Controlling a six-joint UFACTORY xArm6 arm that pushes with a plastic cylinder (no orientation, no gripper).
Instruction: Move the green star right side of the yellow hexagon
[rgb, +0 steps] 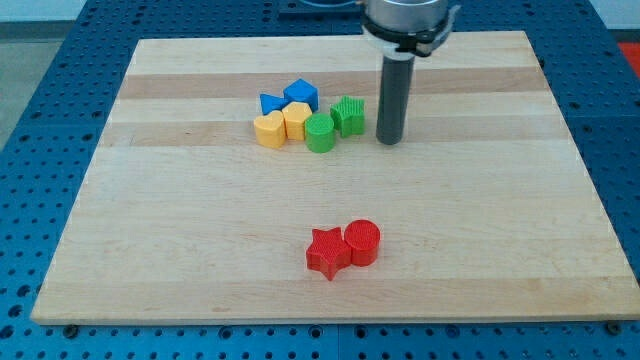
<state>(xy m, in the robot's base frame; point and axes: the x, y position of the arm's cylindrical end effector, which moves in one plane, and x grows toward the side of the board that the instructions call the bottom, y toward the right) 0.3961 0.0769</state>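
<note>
The green star (349, 115) sits in the upper middle of the wooden board (180, 230), at the right end of a cluster. The yellow hexagon (297, 120) is two blocks to its left, with a green cylinder (320, 132) between and slightly below them. My tip (389, 139) rests on the board just right of the green star, a small gap apart from it.
A yellow heart-like block (269, 130) lies left of the hexagon. Two blue blocks (271, 103) (301, 94) lie above the yellow ones. A red star (327, 252) and a red cylinder (362, 242) touch each other near the view's bottom middle.
</note>
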